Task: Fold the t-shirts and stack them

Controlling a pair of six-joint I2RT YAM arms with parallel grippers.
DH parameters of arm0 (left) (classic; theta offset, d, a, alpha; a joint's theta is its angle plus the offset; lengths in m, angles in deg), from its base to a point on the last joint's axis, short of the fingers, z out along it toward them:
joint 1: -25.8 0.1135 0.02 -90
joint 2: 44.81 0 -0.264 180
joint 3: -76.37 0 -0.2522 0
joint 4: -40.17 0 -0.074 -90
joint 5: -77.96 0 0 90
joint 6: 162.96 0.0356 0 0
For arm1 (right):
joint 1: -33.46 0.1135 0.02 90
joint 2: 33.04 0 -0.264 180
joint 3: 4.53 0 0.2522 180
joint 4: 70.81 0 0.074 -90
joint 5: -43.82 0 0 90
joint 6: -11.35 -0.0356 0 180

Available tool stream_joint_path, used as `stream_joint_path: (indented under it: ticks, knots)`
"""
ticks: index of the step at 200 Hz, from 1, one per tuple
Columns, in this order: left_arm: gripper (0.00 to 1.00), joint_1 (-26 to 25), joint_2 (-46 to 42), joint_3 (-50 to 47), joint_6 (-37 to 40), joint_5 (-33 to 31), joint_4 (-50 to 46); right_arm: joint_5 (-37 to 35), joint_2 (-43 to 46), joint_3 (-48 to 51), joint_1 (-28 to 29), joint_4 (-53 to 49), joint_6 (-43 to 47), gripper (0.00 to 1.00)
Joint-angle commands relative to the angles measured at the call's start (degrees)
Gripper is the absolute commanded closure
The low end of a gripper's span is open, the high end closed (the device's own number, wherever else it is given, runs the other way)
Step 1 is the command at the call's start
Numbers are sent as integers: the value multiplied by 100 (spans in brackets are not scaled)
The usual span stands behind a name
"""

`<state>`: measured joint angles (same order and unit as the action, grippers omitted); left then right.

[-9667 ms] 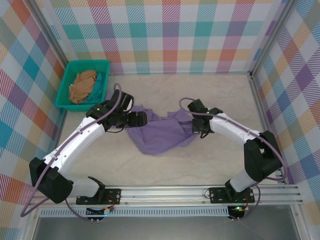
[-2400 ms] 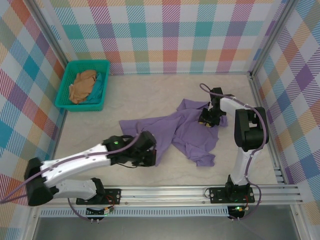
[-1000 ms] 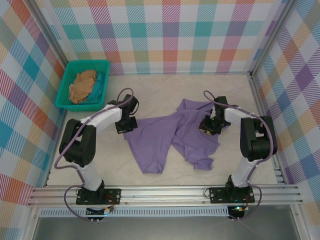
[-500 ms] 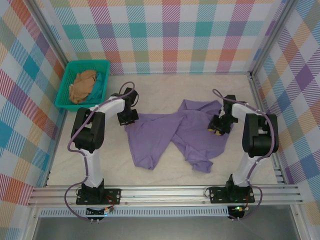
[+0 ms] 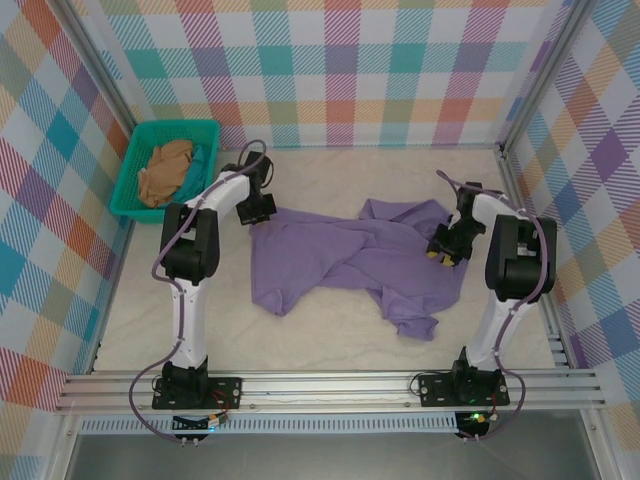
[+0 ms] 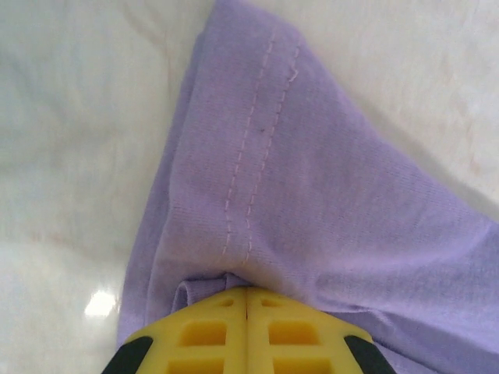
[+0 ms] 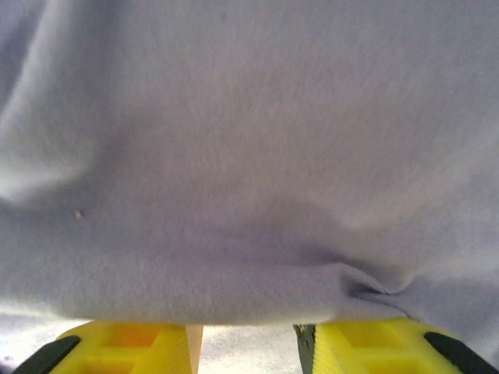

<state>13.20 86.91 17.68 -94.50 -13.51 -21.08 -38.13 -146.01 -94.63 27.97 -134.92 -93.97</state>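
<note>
Pincer on the left arm, the left gripper, has its yellow fingers pressed flat together, no gap at all, and they're clamped on a stitched hem corner of the lavender t-shirt. The double seam runs straight away from the tips, with pale table showing to the left of the cloth.

From above, the left gripper sits at the far-left corner of the lavender t-shirt, low on the table.

Over to the right gripper: its two yellow fingers stand a little apart, a narrow gap with table between them. The lavender t-shirt lies right across the tips, its edge puckered just by the right-hand finger. No cloth shows in the gap.

In the overhead view the right gripper touches the shirt's right edge. The shirt stretches rumpled between the two grippers across mid-table, with one flap trailing nearer on the left and another on the right.

Far left, well apart, a tan t-shirt lies bunched inside the teal basket.
</note>
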Motion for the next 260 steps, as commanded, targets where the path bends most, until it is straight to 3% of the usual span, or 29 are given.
stream_joint_path:
  ticks: [1,66,104,128,159,186,233,260]
  knots:
    - [100,198,728,435,246,35,-544,-761,-511,-447,-194,-282,256,62]
    - [100,432,1266,1749,237,139,-787,-881,-1577,-1963,-305,-689,335,62]
    - [100,558,1058,1822,290,292,-707,-746,-1410,-2214,-295,-740,433,63]
    - [100,552,269,1124,253,556,-150,-286,-505,-1481,-169,-382,468,59]
    - [77,550,-1069,320,116,646,330,-251,892,-498,351,-255,343,54]
    - [65,554,-1999,10,115,565,44,-374,1639,169,1100,-272,66,52]
    - [61,424,-3231,-1889,-105,1002,264,-458,1430,573,2218,126,-244,52]
    - [62,220,-3114,-2824,-296,1285,877,-525,860,342,2535,206,-232,54]
